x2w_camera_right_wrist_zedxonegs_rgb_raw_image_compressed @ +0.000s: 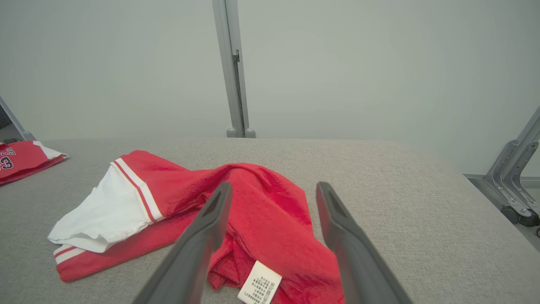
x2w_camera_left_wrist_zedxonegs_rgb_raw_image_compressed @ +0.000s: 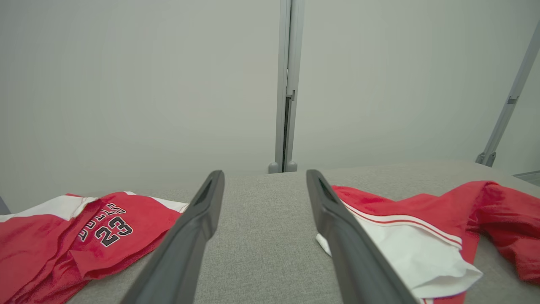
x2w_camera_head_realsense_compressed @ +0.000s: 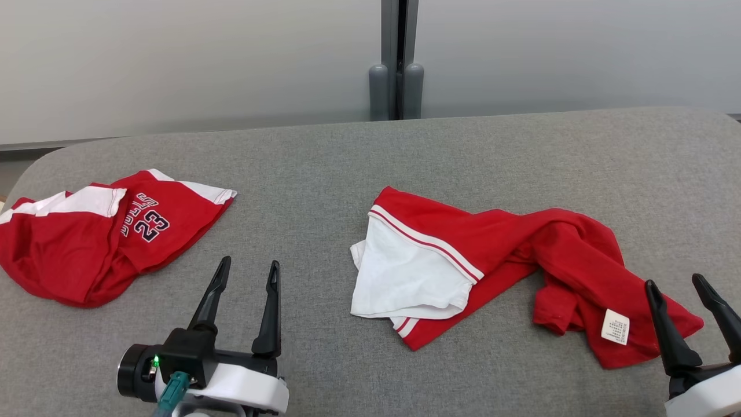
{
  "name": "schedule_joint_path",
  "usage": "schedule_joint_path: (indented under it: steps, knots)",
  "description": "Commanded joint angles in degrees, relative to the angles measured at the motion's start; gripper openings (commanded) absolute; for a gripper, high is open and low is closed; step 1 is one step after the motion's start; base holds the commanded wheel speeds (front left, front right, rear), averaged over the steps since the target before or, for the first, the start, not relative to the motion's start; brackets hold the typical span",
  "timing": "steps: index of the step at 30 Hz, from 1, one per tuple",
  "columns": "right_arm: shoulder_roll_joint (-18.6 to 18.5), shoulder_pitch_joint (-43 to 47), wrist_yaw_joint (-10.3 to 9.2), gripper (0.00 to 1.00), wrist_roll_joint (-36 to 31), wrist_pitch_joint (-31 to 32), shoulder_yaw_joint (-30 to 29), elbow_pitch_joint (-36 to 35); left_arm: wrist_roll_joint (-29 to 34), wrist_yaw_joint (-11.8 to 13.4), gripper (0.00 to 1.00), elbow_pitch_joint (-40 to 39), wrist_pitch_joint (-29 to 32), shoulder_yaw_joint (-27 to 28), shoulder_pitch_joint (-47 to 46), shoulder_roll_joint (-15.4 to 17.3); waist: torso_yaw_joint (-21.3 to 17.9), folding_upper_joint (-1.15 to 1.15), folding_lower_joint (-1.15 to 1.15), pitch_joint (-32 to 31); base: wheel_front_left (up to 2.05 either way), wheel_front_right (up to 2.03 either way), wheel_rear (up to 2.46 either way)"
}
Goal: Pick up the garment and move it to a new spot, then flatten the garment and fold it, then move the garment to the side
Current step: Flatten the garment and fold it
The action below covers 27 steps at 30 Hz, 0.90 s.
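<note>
on the table [x2w_camera_head_realsense_compressed: 324, 162], a jersey [x2w_camera_head_realsense_compressed: 75, 249] reads "23", tag [x2w_camera_head_realsense_compressed: 615, 326] on the garment [x2w_camera_head_realsense_compressed: 521, 243] illegible; left hand [x2w_camera_head_realsense_compressed: 250, 262] and right hand [x2w_camera_head_realsense_compressed: 674, 281] spread, empty.

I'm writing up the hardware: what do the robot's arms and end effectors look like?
The left end effector has two long, tapered dark fingers on a black base with a small green light, a teal plug and a white wrist shell. The right end effector has matching dark fingers above a white shell.
</note>
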Motion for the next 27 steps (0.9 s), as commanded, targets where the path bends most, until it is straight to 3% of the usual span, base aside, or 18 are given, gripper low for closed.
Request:
schedule_joint_path:
  steps: [1, 18, 27]
  knots:
    - [-0.3, -0.7, -0.02, 1.00, -0.2, -0.4, 0.0, -0.4, 0.3, 0.3, 1.00, 0.1, -0.1, 0.2, 0.4, 0.0, 0.0, 0.00, 0.00, 0.0, 0.00, 0.00, 0.00]
    - [-0.3, -1.9, -0.02, 1.00, 0.6, -0.9, 1.8, -0.9, 0.2, 0.5, 1.00, 1.6, -0.1, -1.8, 0.1, -0.5, 0.4, 0.00, 0.00, 0.1, 0.00, 0.00, 0.00]
    - [-1.6, -4.2, -0.02, 1.00, 1.9, -1.7, 2.8, -0.9, -1.7, -1.3, 1.00, 9.1, 3.5, -9.0, -7.2, -1.0, -0.2, 0.00, 0.00, 3.5, 0.00, 0.00, 0.00]
